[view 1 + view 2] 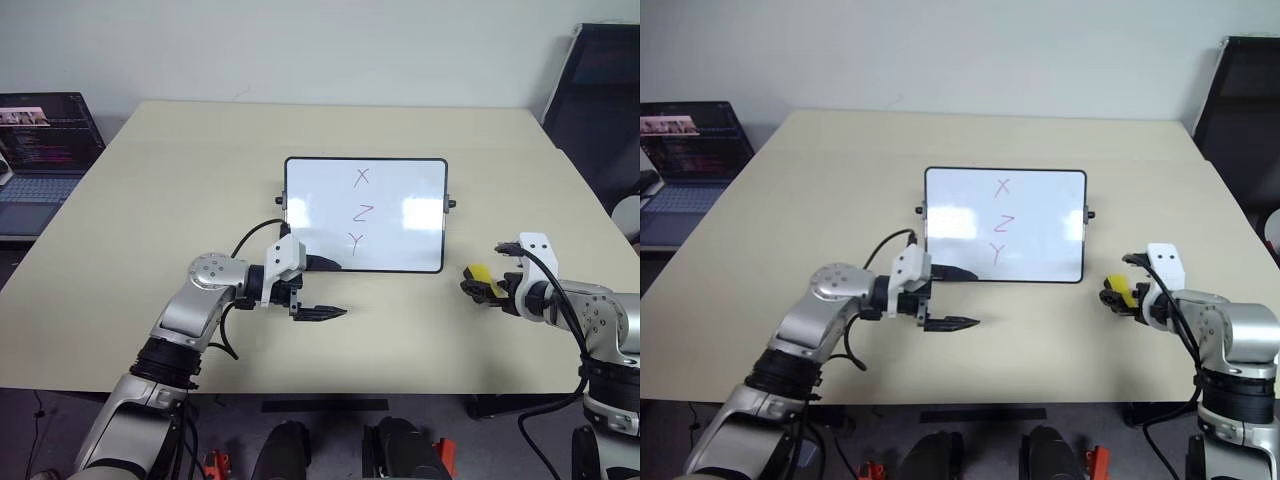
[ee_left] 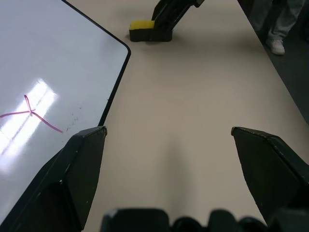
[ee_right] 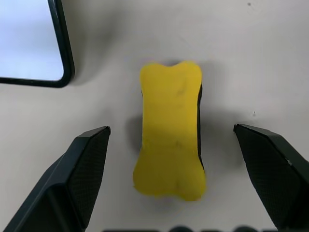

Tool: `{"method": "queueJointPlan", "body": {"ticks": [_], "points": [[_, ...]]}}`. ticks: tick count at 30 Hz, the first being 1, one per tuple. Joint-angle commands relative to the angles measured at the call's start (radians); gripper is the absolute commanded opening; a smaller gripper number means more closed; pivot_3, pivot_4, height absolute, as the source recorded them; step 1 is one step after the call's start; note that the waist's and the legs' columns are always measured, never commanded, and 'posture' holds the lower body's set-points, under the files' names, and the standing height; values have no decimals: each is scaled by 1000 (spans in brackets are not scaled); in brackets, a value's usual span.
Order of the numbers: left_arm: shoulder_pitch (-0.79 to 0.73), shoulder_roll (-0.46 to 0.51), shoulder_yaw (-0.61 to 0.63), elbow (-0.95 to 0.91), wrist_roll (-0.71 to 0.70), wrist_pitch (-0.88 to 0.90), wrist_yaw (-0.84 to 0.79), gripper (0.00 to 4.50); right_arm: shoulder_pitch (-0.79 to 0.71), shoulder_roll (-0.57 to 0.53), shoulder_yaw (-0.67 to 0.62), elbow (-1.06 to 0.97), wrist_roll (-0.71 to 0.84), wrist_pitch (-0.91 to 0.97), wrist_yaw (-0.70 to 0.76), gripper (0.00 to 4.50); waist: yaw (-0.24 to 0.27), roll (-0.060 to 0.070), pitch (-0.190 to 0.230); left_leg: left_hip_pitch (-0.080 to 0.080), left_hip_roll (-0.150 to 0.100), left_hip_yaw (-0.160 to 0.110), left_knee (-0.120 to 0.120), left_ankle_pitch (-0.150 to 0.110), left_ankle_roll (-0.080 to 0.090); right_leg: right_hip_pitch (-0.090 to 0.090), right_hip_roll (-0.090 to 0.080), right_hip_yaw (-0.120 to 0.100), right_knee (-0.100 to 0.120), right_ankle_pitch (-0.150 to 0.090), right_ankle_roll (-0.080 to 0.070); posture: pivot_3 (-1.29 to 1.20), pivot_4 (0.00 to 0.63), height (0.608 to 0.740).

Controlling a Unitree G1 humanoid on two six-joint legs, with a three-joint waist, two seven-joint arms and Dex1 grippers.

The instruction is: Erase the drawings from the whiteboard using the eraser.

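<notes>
Clearly the step in hand is the pick-up: the right tool hangs over the eraser with its two fingers spread wide on either side and not touching it, the yellow block lying flat on the bench just beside the whiteboard at its near right corner. Next, I judge, the tool must sink and close across the eraser's narrow waist, then carry it to the drawings (X, Z and Y, all untouched). Meanwhile the left tool waits spread open at the board's near left corner, and no container is on the bench.
</notes>
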Motion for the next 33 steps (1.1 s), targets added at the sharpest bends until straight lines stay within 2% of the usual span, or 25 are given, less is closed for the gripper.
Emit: {"method": "queueJointPlan", "body": {"ticks": [1, 11, 18, 21, 28, 29, 33], "points": [[3, 15, 36, -57, -19, 7, 6, 4500, -26, -16, 16, 21, -4, -31, 13, 4484, -1, 0, 0, 0, 0, 0, 0, 0, 0, 0, 0, 0, 0, 0, 0, 0, 150, 740], [7, 16, 45, -74, -20, 30, 10, 4500, -62, -16, 36, 120, -31, -120, 8, 4484, -4, 0, 0, 0, 0, 0, 0, 0, 0, 0, 0, 0, 0, 0, 0, 0, 150, 740], [-3, 7, 50, -83, -32, 53, 16, 4500, -59, -13, 27, 128, -31, -116, 5, 4484, -3, 0, 0, 0, 0, 0, 0, 0, 0, 0, 0, 0, 0, 0, 0, 0, 150, 740], [-8, 6, 50, -86, -32, 57, 16, 4500, -50, -11, 26, 140, -37, -128, 1, 3857, -3, 0, 0, 0, 0, 0, 0, 0, 0, 0, 0, 0, 0, 0, 0, 0, 150, 740], [-24, 0, 53, -76, -35, 62, 21, 4500, -60, 8, -13, 155, -31, -102, -19, 1334, -3, 0, 0, 0, 0, 0, 0, 0, 0, 0, 0, 0, 0, 0, 0, 0, 150, 740], [-26, -1, 53, -75, -34, 60, 22, 4500, -64, 13, -17, 157, -31, -98, -24, 1097, -3, 0, 0, 0, 0, 0, 0, 0, 0, 0, 0, 0, 0, 0, 0, 0, 150, 740], [-27, -1, 55, -72, -34, 57, 24, 4500, -71, 25, -24, 159, -31, -87, -29, 1064, -4, 0, 0, 0, 0, 0, 0, 0, 0, 0, 0, 0, 0, 0, 0, 0, 150, 740]]}}
